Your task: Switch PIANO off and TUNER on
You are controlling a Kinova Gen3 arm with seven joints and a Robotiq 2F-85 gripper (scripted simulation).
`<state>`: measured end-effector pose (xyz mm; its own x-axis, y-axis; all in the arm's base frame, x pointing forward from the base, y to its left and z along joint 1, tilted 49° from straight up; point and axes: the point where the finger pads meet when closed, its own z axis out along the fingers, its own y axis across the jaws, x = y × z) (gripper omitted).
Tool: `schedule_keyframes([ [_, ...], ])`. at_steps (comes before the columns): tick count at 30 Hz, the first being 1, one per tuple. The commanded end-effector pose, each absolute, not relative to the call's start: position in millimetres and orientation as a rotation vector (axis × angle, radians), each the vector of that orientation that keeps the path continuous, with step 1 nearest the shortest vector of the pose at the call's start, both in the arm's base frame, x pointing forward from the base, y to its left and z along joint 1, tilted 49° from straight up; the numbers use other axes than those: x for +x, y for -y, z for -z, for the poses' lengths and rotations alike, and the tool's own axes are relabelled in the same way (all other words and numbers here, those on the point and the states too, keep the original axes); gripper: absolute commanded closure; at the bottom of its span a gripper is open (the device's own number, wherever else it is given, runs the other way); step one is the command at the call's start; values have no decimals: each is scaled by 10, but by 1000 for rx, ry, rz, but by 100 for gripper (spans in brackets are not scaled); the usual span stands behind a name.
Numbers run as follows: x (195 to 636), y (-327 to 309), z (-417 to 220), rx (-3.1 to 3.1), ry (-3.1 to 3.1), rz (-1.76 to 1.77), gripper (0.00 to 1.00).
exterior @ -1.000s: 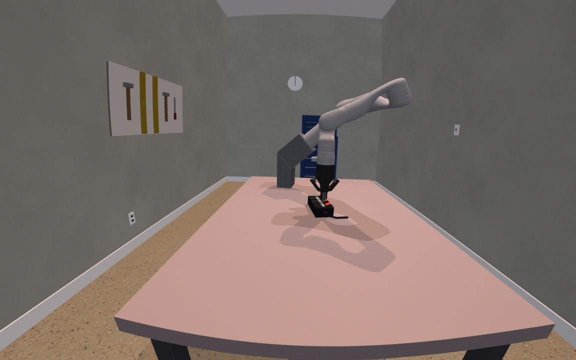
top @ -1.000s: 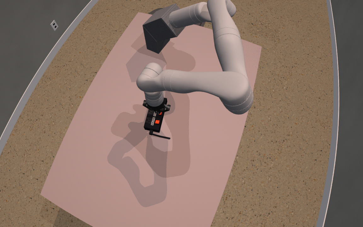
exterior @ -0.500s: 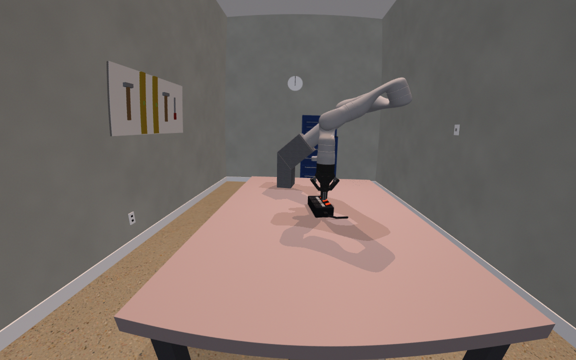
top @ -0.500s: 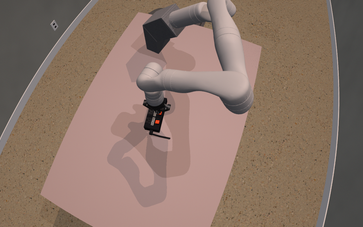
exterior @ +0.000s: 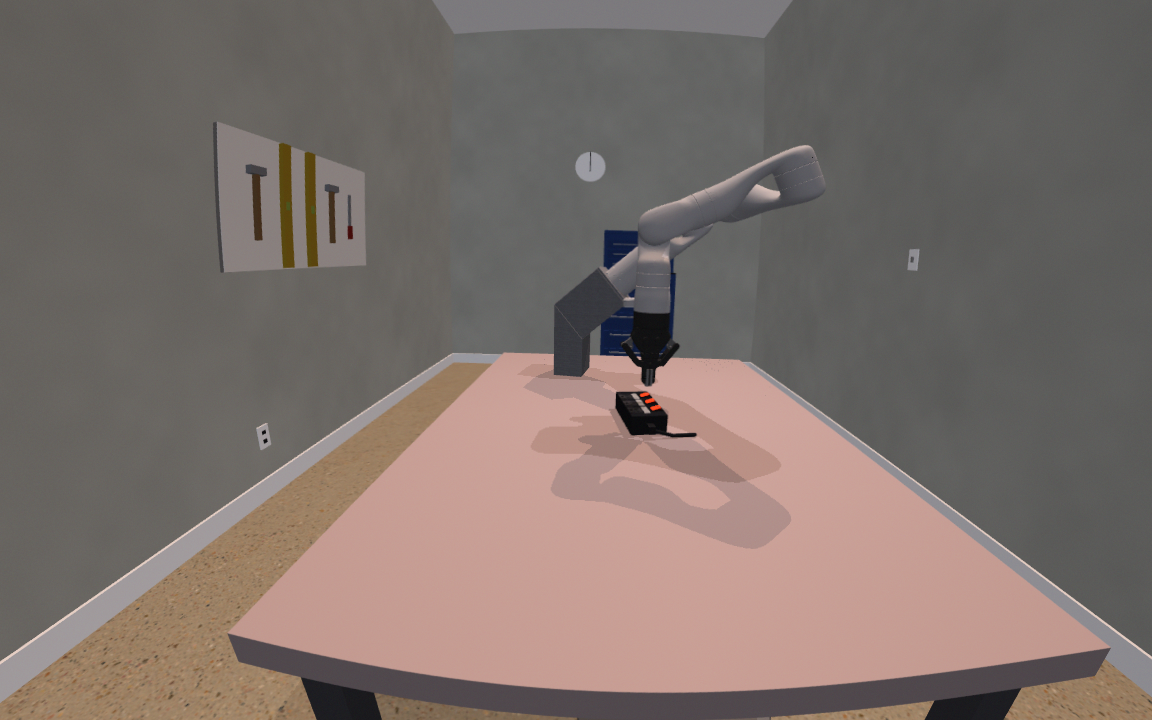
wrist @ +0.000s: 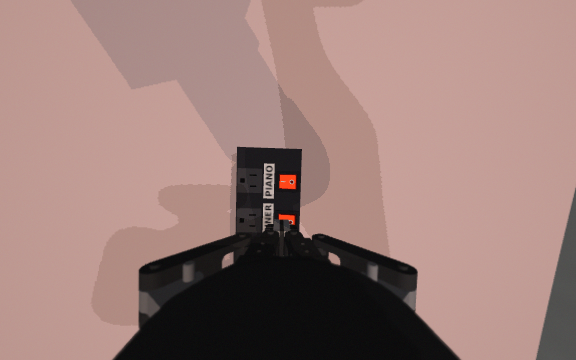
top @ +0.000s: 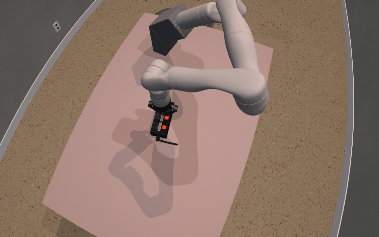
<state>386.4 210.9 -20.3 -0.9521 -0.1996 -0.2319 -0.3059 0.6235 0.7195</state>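
Note:
The black power strip [top: 160, 125] lies flat on the pink table, the right way up; it also shows in the exterior view [exterior: 641, 412] and the wrist view [wrist: 268, 190]. The PIANO switch [wrist: 287, 181] glows bright orange. The TUNER switch [wrist: 286, 219] below it is also bright orange, partly hidden by my fingertips. The third switch is hidden under my gripper in the wrist view. My gripper [wrist: 281, 229] [exterior: 649, 376] is shut and empty. It hangs a little above the strip's far end, clear of it.
The strip's short black cable [top: 167, 142] sticks out from its near end. The arm's dark grey base block [top: 165, 31] stands at the far end of the table. The table's right edge shows in the wrist view [wrist: 575, 240].

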Motion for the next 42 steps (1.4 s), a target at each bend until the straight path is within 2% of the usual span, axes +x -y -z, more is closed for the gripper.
schedule_keyframes([
  [1,3887,-2090,173,-421,-2707,-1236,100],
  [22,3882,-2083,168,-421,-2707,-1237,100],
  [29,3409,-1974,90,-421,-2707,-1236,100],
  [42,3403,-1973,89,-421,-2707,-1236,100],
])
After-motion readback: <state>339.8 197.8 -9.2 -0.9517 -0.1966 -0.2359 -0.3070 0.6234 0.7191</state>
